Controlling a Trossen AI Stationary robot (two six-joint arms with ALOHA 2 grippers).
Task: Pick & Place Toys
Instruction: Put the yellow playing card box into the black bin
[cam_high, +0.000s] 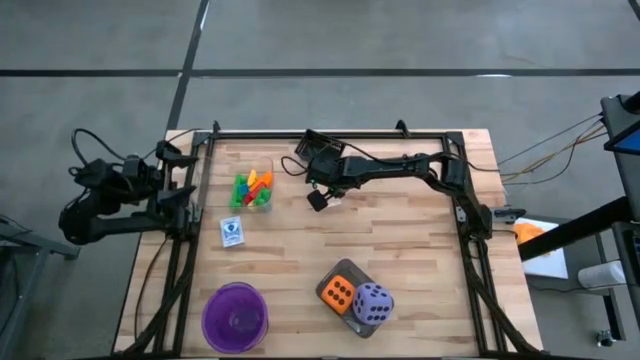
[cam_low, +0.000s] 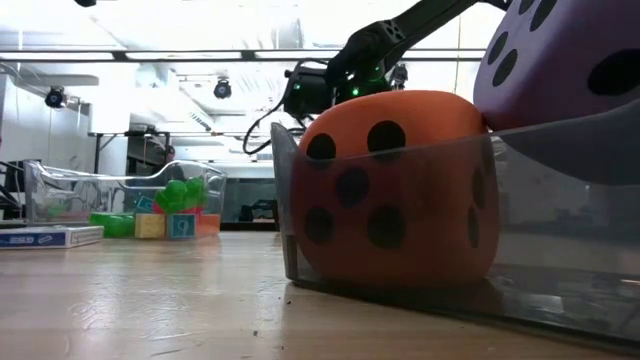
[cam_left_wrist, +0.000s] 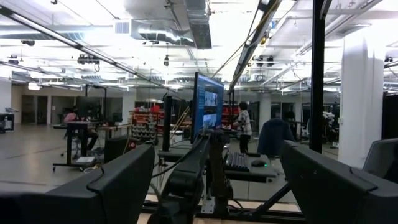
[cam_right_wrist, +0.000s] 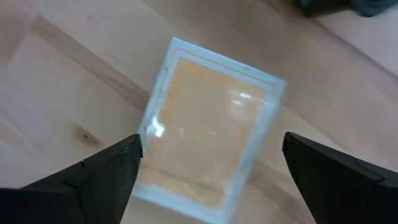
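— Two foam dice, orange and purple, are sitting together in a clear tray at the table's near edge, beside a purple bowl.

— And the right gripper?

— Hovering mid-table, fingers spread wide, holding nothing; a clear, empty square container is lying below it.

— Blocks?

— Small coloured plastic blocks are sitting in a clear box, a white-edged card just beside. The left gripper is waiting off the table's left edge, fingers parted.
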